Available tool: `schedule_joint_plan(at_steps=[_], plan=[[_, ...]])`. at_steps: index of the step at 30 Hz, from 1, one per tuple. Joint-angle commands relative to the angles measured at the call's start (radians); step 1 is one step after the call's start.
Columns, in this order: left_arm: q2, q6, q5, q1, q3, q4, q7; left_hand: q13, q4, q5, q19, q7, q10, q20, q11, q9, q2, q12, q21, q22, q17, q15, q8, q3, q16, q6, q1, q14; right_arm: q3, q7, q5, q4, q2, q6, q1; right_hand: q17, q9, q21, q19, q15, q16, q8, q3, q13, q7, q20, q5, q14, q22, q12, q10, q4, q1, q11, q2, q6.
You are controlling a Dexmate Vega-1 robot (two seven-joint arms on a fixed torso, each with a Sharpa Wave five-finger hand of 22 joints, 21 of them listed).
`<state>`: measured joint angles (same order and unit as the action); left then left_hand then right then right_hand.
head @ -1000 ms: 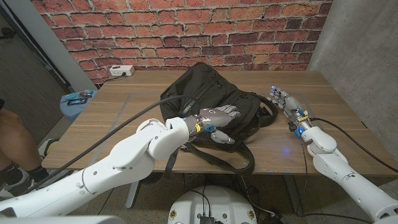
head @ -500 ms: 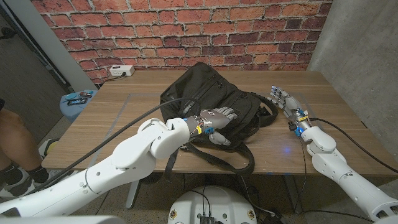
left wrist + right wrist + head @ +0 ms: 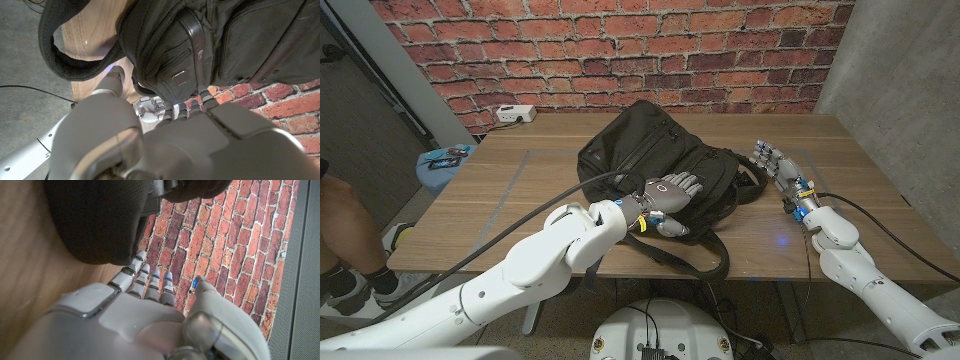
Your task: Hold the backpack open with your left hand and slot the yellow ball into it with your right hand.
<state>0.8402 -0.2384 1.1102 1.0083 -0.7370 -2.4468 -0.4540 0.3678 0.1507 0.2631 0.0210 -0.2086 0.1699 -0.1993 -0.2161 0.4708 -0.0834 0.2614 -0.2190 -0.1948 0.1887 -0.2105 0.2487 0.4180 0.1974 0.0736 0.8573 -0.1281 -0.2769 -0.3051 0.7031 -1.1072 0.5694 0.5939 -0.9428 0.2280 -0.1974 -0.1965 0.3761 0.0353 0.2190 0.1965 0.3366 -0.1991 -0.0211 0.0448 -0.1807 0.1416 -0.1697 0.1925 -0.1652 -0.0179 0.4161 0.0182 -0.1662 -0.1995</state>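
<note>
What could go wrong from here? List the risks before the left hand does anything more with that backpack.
1. The backpack looks closed, and the left hand is only over its front, with no clear hold on an opening, so it may fumble.
2. A shoulder strap loops to the table edge; lifting could snag it or drag the bag.
3. The right hand holds nothing, and I can't spot a yellow ball, so slotting may stall.

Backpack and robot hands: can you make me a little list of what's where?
backpack: black, lying on the wooden table, straps trailing toward the front edge
left hand: on the backpack's front side, fingers over the fabric
right hand: beside the backpack, holding nothing, fingers straight
yellow ball: can't see one
white power strip: back left corner
</note>
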Motion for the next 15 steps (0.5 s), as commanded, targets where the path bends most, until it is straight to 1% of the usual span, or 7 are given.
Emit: schedule_joint_plan(at_steps=[1, 4, 5, 6, 7, 11, 15], plan=[[-0.027, 0.047, 0.109, 0.047, 0.003, 0.040, 0.104, 0.010, 0.005, 0.012, 0.009, -0.004, 0.012, -0.001, 0.002, 0.013, -0.011, 0.009, -0.011, -0.005, 0.004, -0.003, 0.012, 0.004, 0.003, -0.012, 0.004, 0.011, -0.003, -0.048, 0.018, 0.060, -0.021, 0.017, 0.024, 0.000, -0.002, 0.001, 0.007, 0.021, 0.006, 0.002, 0.001, -0.004, 0.001, 0.018, 0.002, -0.005, -0.002, 0.005, 0.004, -0.006, 0.003, -0.001, -0.001, 0.001], [-0.033, 0.056, 0.131, 0.053, 0.003, 0.053, 0.133, 0.020, 0.008, 0.017, 0.017, -0.004, 0.004, 0.007, 0.004, 0.026, -0.009, 0.018, -0.016, -0.006, 0.005, 0.000, 0.019, 0.002, 0.005, -0.021, 0.010, 0.025, -0.004, -0.063, 0.023, 0.079, -0.025, 0.021, 0.035, 0.000, -0.002, 0.001, 0.007, 0.021, 0.006, 0.003, 0.001, -0.004, 0.001, 0.018, 0.002, -0.006, -0.002, 0.005, 0.004, -0.007, 0.003, -0.001, -0.001, 0.001], [-0.037, 0.059, 0.127, 0.052, 0.004, 0.056, 0.131, 0.025, 0.007, 0.019, 0.016, -0.004, 0.004, 0.001, 0.002, 0.033, -0.013, 0.021, -0.016, -0.007, 0.005, -0.002, 0.023, 0.003, 0.004, -0.025, 0.013, 0.027, -0.004, -0.067, 0.024, 0.084, -0.026, 0.022, 0.038, 0.000, -0.002, 0.001, 0.007, 0.022, 0.006, 0.003, 0.001, -0.004, 0.000, 0.018, 0.002, -0.006, -0.002, 0.005, 0.004, -0.007, 0.003, -0.001, -0.001, 0.001], [-0.043, 0.058, 0.125, 0.051, 0.005, 0.058, 0.124, 0.026, 0.007, 0.020, 0.016, -0.004, 0.004, 0.001, 0.002, 0.034, -0.014, 0.022, -0.017, -0.007, 0.005, -0.002, 0.023, 0.003, 0.004, -0.025, 0.014, 0.028, -0.003, -0.072, 0.026, 0.090, -0.028, 0.022, 0.042, 0.000, -0.002, 0.001, 0.007, 0.022, 0.006, 0.003, 0.001, -0.004, 0.001, 0.017, 0.002, -0.006, -0.002, 0.005, 0.004, -0.007, 0.003, -0.001, -0.001, 0.001], [-0.048, 0.055, 0.127, 0.052, 0.005, 0.060, 0.119, 0.032, 0.009, 0.023, 0.026, -0.004, -0.005, 0.004, 0.004, 0.042, -0.010, 0.029, -0.021, -0.008, 0.006, -0.001, 0.028, 0.001, 0.006, -0.032, 0.017, 0.039, -0.004, -0.076, 0.027, 0.096, -0.029, 0.023, 0.046, 0.000, -0.002, 0.001, 0.007, 0.022, 0.006, 0.003, 0.001, -0.004, 0.001, 0.018, 0.002, -0.005, -0.002, 0.005, 0.005, -0.007, 0.003, -0.001, -0.001, 0.001], [-0.057, 0.055, 0.130, 0.049, 0.008, 0.065, 0.101, 0.042, 0.011, 0.028, 0.028, -0.004, -0.008, 0.005, 0.004, 0.057, -0.008, 0.036, -0.023, -0.008, 0.006, -0.002, 0.037, 0.000, 0.004, -0.041, 0.026, 0.047, -0.004, -0.093, 0.032, 0.121, -0.034, 0.022, 0.060, 0.000, -0.002, 0.001, 0.008, 0.022, 0.007, 0.003, 0.001, -0.004, 0.001, 0.018, 0.002, -0.005, -0.002, 0.005, 0.004, -0.008, 0.003, -0.001, 0.000, 0.001], [-0.064, 0.052, 0.134, 0.049, 0.012, 0.072, 0.097, 0.051, 0.013, 0.033, 0.031, -0.003, -0.012, 0.009, 0.009, 0.070, -0.005, 0.042, -0.025, -0.009, 0.006, -0.002, 0.042, -0.001, 0.003, -0.043, 0.034, 0.053, -0.007, -0.107, 0.034, 0.142, -0.039, 0.019, 0.075, 0.000, -0.002, 0.001, 0.007, 0.022, 0.007, 0.003, 0.001, -0.004, 0.001, 0.018, 0.002, -0.006, -0.002, 0.005, 0.004, -0.008, 0.003, -0.002, 0.000, 0.000]])
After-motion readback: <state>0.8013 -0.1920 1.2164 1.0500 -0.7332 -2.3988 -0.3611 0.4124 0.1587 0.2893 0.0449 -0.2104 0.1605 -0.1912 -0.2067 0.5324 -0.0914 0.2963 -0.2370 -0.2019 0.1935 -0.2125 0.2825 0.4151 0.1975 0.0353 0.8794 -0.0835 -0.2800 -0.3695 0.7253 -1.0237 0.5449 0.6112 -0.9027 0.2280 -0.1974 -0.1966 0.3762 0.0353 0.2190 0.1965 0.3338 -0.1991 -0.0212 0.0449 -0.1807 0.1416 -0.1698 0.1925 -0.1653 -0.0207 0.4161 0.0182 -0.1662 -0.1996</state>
